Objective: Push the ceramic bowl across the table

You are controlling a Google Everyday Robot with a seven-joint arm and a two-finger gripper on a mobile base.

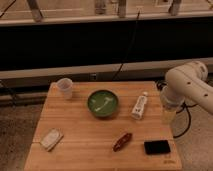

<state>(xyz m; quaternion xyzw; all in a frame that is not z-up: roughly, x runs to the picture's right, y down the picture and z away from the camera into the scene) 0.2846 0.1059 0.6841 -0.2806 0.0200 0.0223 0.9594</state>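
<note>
The ceramic bowl [102,103], round and dark green with pale streaks inside, sits upright near the middle of the light-wood table [85,150], slightly toward the far side. My gripper [169,115] hangs down from the white arm [187,85] at the table's right edge, well to the right of the bowl and apart from it. A white bottle lies between the gripper and the bowl.
A translucent whitish cup [65,88] stands at the far left corner. The white bottle [140,106] lies right of the bowl. A reddish-brown item [122,141], a flat black item [157,147] and a pale packet [51,139] lie near the front edge.
</note>
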